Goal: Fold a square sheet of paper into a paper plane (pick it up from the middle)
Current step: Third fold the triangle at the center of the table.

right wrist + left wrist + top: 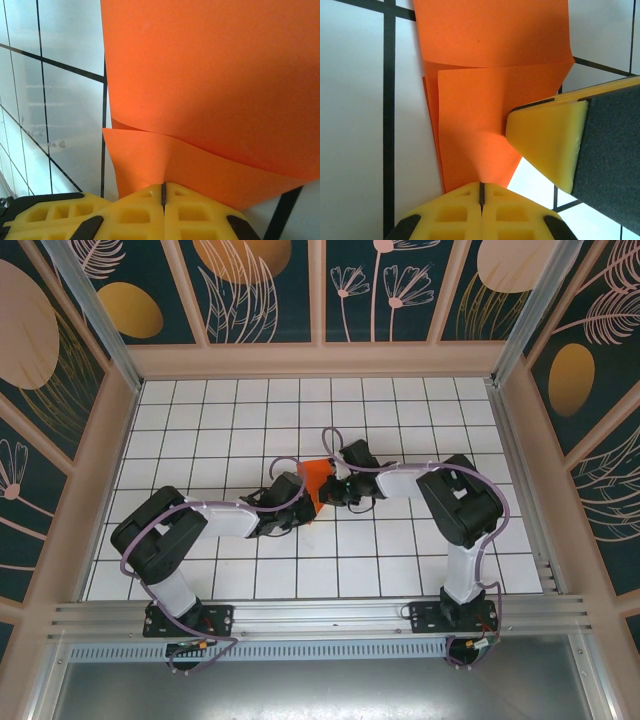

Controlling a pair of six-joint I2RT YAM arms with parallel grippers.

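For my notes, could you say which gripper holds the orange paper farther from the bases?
The right gripper, shut on the far right edge of the thin orange-red paper sheet; the left gripper pinches its near left edge.

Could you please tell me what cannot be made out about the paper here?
Top view: the arms cover part of the paper; its full outline and folds are hidden.
Left wrist view: paper runs off the top edge; the right gripper covers one corner.
Right wrist view: paper cut off top and right; shut jaws hide the pinched edge.
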